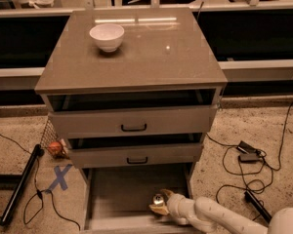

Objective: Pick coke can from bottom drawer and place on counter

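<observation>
1. The tool (159, 204) is low in the bottom drawer (121, 191), right at the coke can (157, 198) near the drawer's front right. I cannot tell whether it has closed on the can, and a loose hold could let the can slip.
2. Rising straight up could knock the can against the middle drawer (136, 155), which is close above.
3. A landing near the edge of the counter (151, 62) could topple the can, so keep clear of the white bowl (107, 36).

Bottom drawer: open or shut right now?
Open: the bottom drawer is pulled out past both upper drawers, floor exposed, with the gripper inside it.
</observation>
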